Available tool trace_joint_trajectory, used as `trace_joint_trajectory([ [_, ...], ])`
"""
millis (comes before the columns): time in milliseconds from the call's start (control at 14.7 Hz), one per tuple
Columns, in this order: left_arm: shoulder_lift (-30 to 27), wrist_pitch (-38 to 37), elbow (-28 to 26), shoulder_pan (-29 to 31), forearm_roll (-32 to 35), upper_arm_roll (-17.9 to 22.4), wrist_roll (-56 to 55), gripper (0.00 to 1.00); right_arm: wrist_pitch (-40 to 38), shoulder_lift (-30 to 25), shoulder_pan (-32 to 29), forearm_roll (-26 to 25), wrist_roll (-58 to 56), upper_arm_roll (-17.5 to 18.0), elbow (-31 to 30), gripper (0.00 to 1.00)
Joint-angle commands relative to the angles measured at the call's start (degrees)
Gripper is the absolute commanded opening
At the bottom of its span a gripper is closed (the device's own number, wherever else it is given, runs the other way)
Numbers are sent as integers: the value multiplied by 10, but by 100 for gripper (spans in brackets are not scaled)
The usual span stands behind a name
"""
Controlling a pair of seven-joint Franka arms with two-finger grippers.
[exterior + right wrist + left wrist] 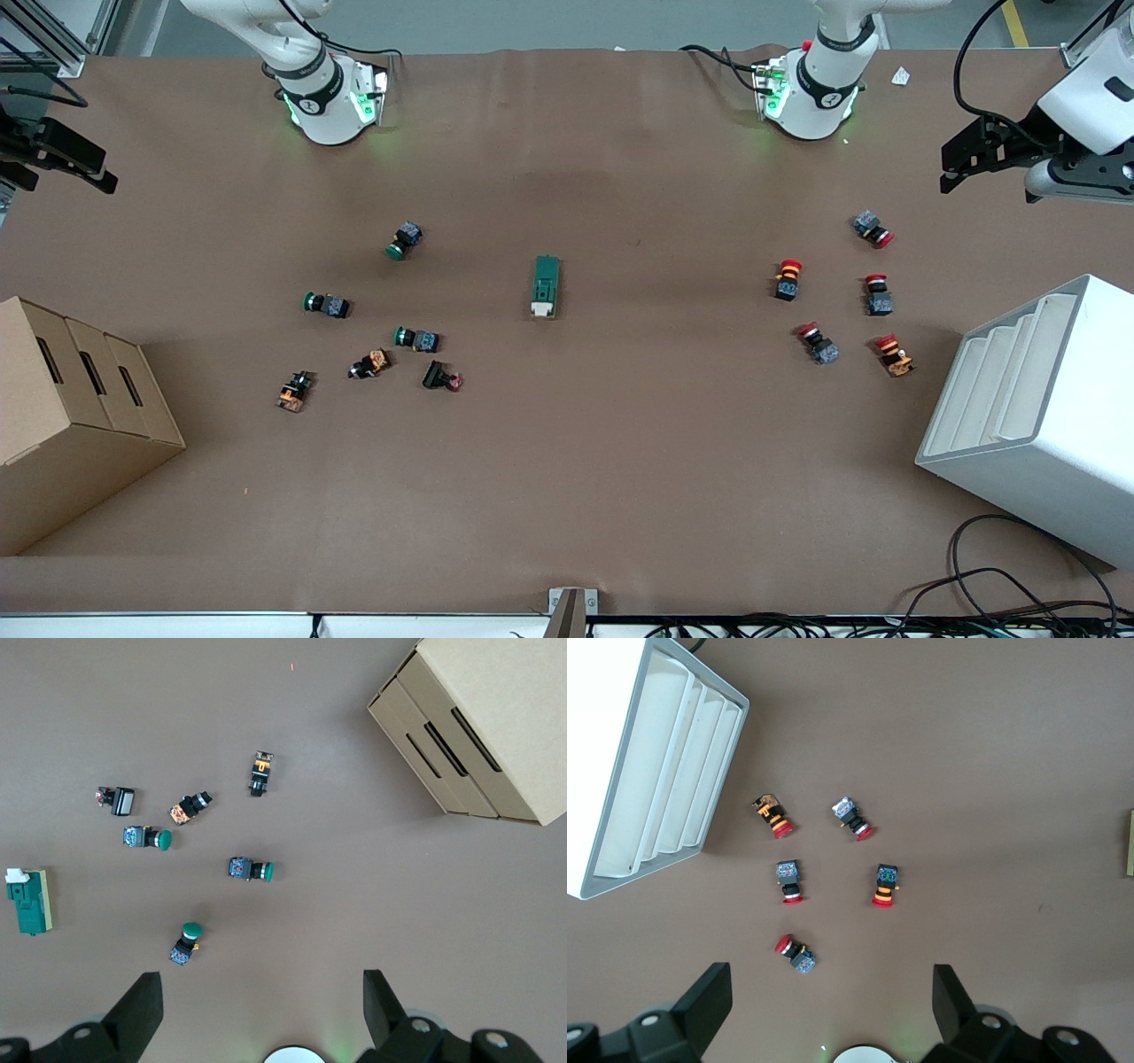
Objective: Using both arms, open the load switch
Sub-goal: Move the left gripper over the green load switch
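The load switch (546, 286) is a dark green oblong block with a cream toggle at the end nearer the front camera. It lies flat at the table's middle and also shows in the right wrist view (27, 901). My left gripper (948, 170) hangs open high over the left arm's end of the table, above the red-capped push-buttons, with nothing between its fingers (713, 992). Over the right arm's end, my right gripper (102, 175) is also up high and open, its fingers (142, 997) wide apart and empty. Neither gripper is near the switch.
Green-capped push-buttons (403, 240) and orange-and-black parts (369, 363) are scattered toward the right arm's end. Several red-capped push-buttons (788, 279) lie toward the left arm's end. A cardboard box (62, 416) and a white slotted bin (1036, 408) stand at the table's two ends.
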Motion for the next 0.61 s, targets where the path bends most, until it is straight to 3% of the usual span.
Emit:
trace_joint_trajectory([
  [0,5,-11,14,0,1,-1,4,100,-8,6,-11,10,-1,8,11,100],
  [272,31,-7,17,-17,-21,-7,-6,100,-7,10,-11,10,-2,9,9,100],
  [408,75,-7,66,-36,-22,-8,-4,100,-7,10,-9,6,-2,9,7,100],
  [545,87,-4,70,-70,-30,-13,-13,100,-7,10,-10,6,-2,9,6,100],
])
